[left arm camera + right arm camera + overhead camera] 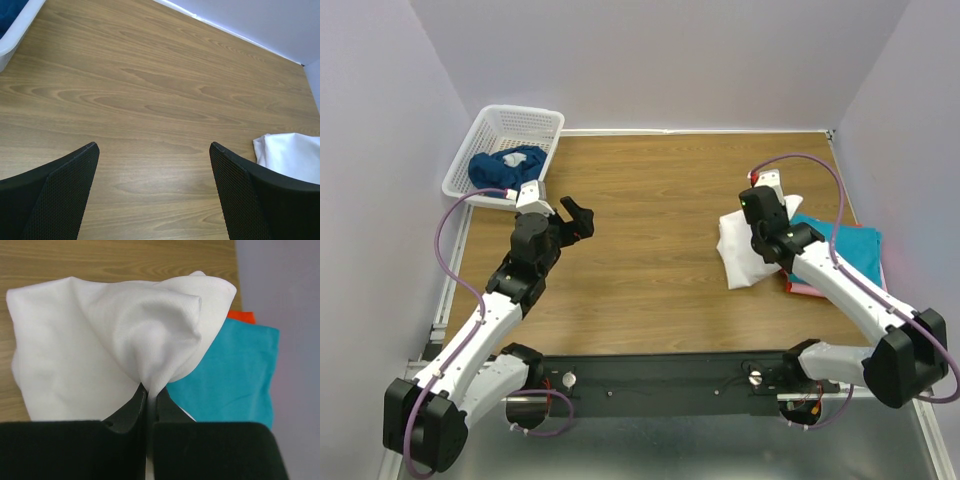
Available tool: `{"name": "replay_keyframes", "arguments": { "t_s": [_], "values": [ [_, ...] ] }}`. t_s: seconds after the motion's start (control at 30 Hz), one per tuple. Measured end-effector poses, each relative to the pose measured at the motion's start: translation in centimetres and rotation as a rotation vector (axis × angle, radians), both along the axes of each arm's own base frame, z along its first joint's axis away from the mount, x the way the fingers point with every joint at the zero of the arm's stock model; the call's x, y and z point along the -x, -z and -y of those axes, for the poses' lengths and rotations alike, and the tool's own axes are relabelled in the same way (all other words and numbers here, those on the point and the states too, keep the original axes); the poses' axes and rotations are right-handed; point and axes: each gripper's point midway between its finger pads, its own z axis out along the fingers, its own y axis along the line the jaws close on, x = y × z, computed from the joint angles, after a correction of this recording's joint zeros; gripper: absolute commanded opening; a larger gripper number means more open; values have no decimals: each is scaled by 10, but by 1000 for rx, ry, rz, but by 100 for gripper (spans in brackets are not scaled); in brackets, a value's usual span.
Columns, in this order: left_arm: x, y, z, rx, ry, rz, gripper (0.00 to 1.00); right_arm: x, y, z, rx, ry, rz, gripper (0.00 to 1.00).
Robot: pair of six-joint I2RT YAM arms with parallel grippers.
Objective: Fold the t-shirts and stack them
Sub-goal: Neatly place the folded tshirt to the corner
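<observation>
A white t-shirt (742, 250) (75, 350) hangs over the table's right side, its edge also showing in the left wrist view (292, 156). My right gripper (150, 392) (767, 232) is shut on a pinched fold of it, and the cloth rises into a peak above the fingertips. Just right of it lies a folded teal t-shirt (850, 250) (235, 375) on top of a pink one (802, 289), with a red-orange edge (242, 317) behind. A dark blue t-shirt (505, 168) sits in the basket. My left gripper (575, 220) (155, 150) hangs open over bare wood.
A white lattice basket (490, 130) stands at the table's far left corner, its rim showing in the left wrist view (12, 37). Pale walls close off the back and both sides. A dark rail (660, 380) carries both arm bases at the near edge.
</observation>
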Motion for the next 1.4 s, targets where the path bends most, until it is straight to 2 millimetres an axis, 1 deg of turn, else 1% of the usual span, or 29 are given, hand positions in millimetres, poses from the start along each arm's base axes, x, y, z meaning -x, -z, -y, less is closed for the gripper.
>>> {"name": "replay_keyframes", "arguments": {
  "t_s": [0.17,0.27,0.47,0.6,0.77,0.97,1.07,1.2,1.4],
  "values": [
    [0,-4,0,5,0,15,98,6,-31,19,90,34,42,1],
    [0,-4,0,5,0,17,98,9,-41,25,123,50,45,1],
    [0,-3,0,3,0,16,98,16,-53,38,172,82,32,1],
    [0,-3,0,3,0,16,98,17,-67,40,175,89,49,1],
    [0,-3,0,2,0,17,98,14,-93,40,153,99,102,1],
    [0,-3,-1,2,-1,18,98,18,-117,45,145,110,141,1],
    [1,-3,-1,2,-1,17,98,20,-125,48,149,116,148,1],
    [1,-2,-1,1,-1,15,98,25,-128,61,180,147,135,1],
    [1,-2,-1,0,-4,15,98,30,-120,102,220,273,69,1]
  ]
}}
